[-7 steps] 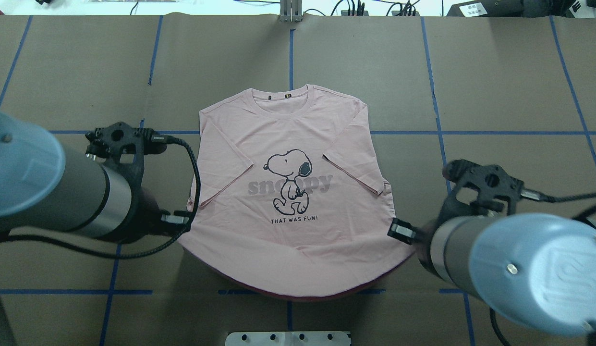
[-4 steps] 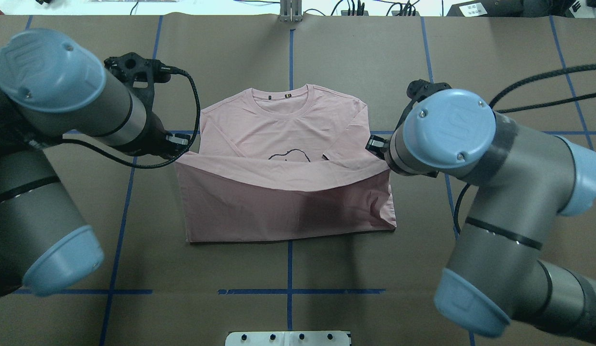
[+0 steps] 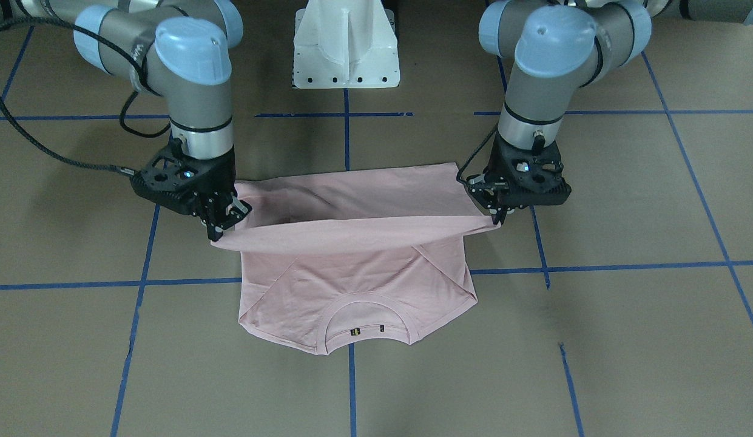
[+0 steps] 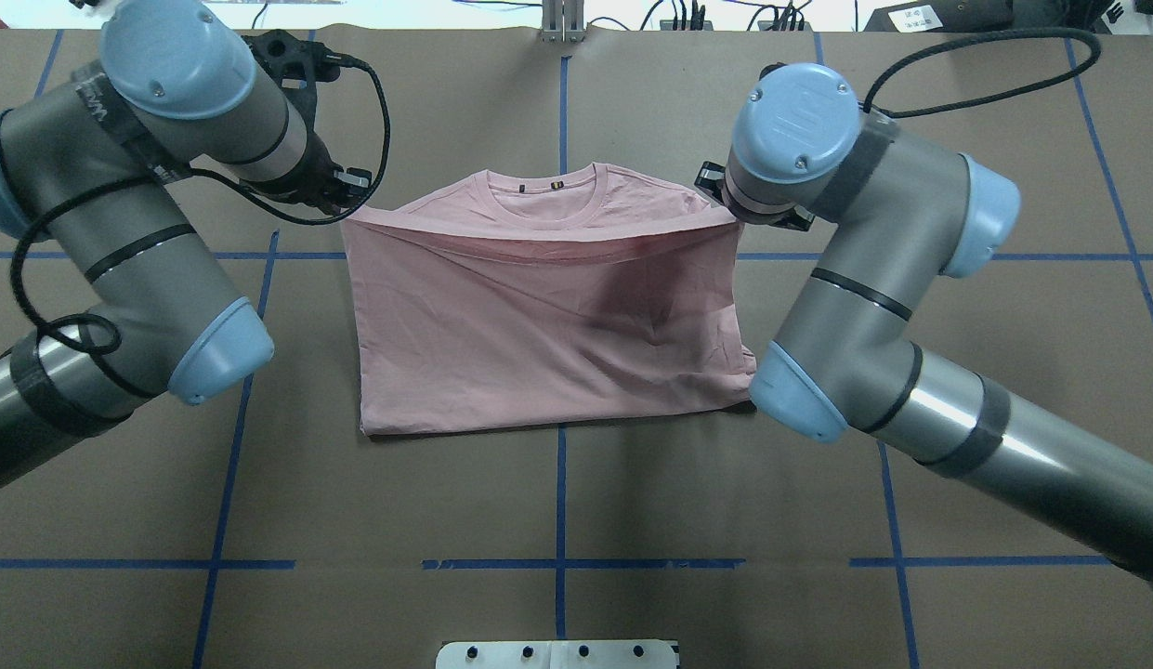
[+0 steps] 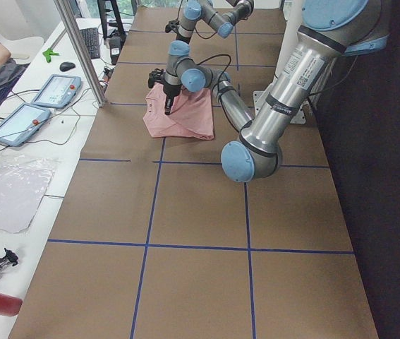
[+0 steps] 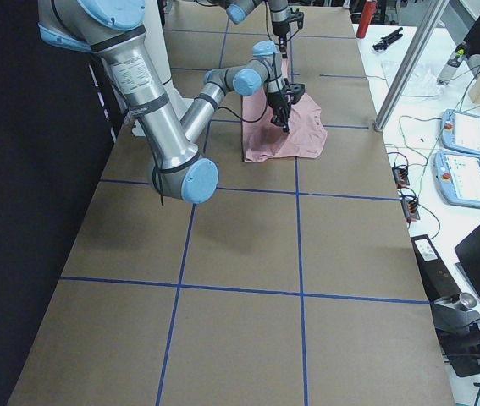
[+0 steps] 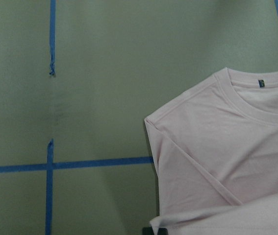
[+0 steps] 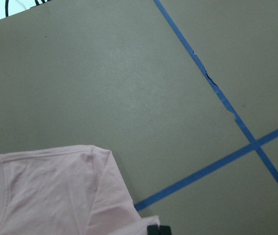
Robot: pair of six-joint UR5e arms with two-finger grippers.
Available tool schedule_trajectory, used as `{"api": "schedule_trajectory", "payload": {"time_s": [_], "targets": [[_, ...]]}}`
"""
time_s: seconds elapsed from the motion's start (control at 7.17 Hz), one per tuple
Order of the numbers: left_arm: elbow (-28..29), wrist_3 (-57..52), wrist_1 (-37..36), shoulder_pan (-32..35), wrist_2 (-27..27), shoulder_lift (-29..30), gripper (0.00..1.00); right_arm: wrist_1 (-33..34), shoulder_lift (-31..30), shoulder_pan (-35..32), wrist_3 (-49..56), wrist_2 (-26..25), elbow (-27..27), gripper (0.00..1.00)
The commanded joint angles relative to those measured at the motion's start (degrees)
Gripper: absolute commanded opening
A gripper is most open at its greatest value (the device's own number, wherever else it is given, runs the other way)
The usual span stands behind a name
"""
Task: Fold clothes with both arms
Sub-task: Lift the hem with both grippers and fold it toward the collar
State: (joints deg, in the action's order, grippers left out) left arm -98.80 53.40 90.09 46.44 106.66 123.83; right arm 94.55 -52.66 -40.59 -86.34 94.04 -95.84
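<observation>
The light pink T-shirt (image 4: 539,325) lies on the brown table, collar at the far side. Its lower half is lifted and drawn over the chest, so the dog print is hidden. My left gripper (image 4: 350,203) is shut on the hem's left corner, beside the left shoulder. My right gripper (image 4: 725,206) is shut on the hem's right corner, beside the right shoulder. In the front-facing view the hem edge hangs taut between the left gripper (image 3: 496,217) and the right gripper (image 3: 221,227), above the shirt (image 3: 352,285). The left wrist view shows the collar and shoulder (image 7: 227,147).
The white pedestal base (image 3: 346,48) stands at the robot's side of the table. Blue tape lines (image 4: 562,111) cross the brown table cover. A metal post (image 4: 562,23) stands at the far edge. Tablets (image 5: 55,88) and cables lie on a side table.
Both grippers have carried the hem from the near side up over the shirt to the shoulders. The print went from fully visible to covered.
</observation>
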Motion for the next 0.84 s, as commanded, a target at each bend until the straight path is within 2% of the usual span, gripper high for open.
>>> {"api": "schedule_trajectory", "payload": {"time_s": [0.0,0.14,0.42,0.7], "targets": [[17.1,-0.2,13.8,0.9,-2.7,4.2,0.26,-15.1,6.9,-2.6,2.2,-0.2,21.6,0.00],[23.1,-3.0,18.0,1.1,-3.1,6.0,0.99,-19.5,11.5,-3.5,6.3,-1.0,32.0,0.99],[21.6,-9.9,17.8,3.0,-2.6,5.1,1.00,-19.5,13.9,-4.4,8.0,0.9,33.0,1.00],[13.2,-10.2,17.6,3.0,-2.4,0.3,1.00,-18.7,10.8,-6.8,15.1,8.1,27.3,1.00]]}}
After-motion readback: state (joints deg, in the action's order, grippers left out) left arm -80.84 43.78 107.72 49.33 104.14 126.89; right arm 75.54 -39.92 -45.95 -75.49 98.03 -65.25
